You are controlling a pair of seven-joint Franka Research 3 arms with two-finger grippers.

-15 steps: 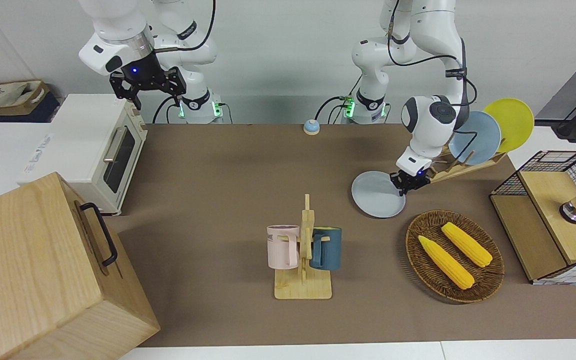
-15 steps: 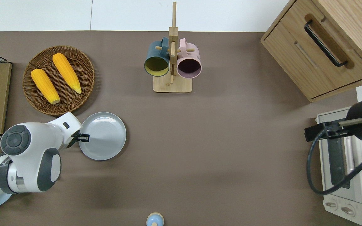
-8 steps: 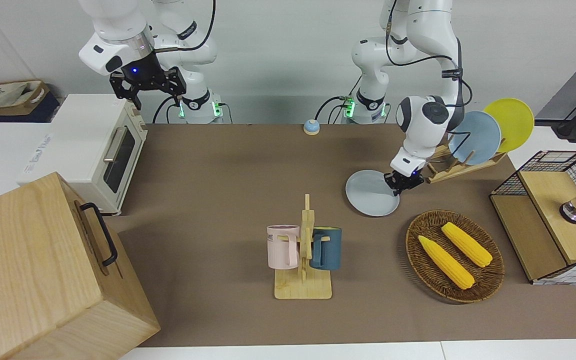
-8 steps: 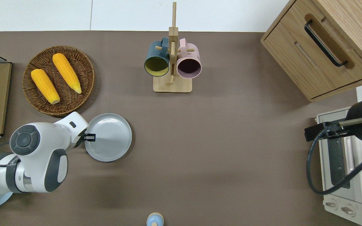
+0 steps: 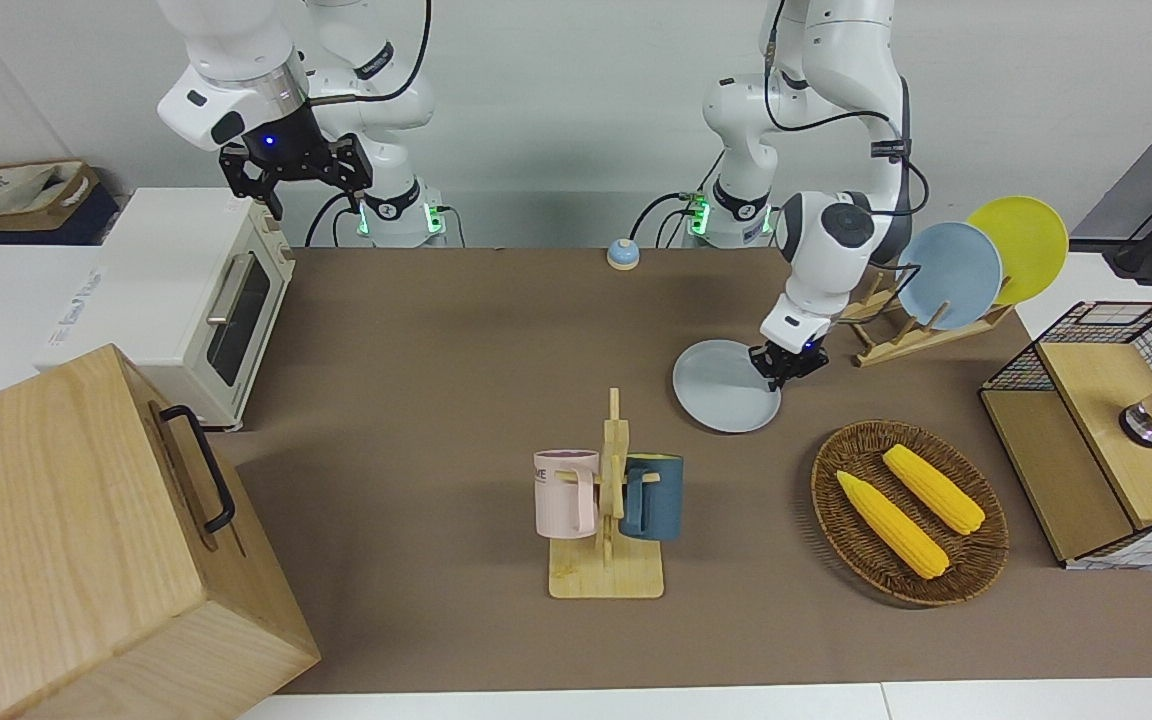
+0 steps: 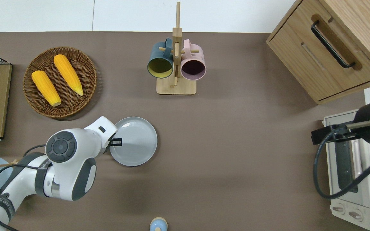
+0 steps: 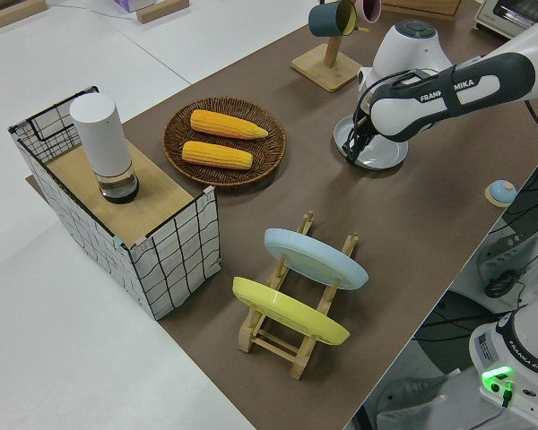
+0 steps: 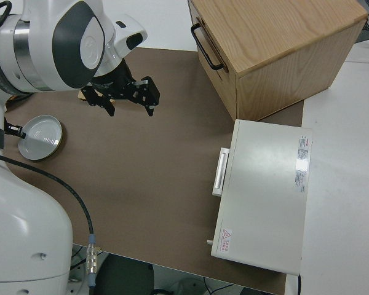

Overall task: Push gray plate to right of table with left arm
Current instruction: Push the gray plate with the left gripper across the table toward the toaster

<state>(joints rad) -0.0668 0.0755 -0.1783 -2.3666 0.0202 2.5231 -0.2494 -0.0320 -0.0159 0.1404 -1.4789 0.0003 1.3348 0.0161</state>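
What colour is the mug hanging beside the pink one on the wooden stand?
Dark teal blue mug, yellowish inside; clearest in the front view.

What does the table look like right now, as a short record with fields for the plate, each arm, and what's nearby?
gray plate: flat on the table, gray plate nearer to the robots than the mug rack
left gripper: left gripper at the plate's rim on the side toward the left arm's end
right arm: parked
nearby: basket of corn, toward the left arm's end
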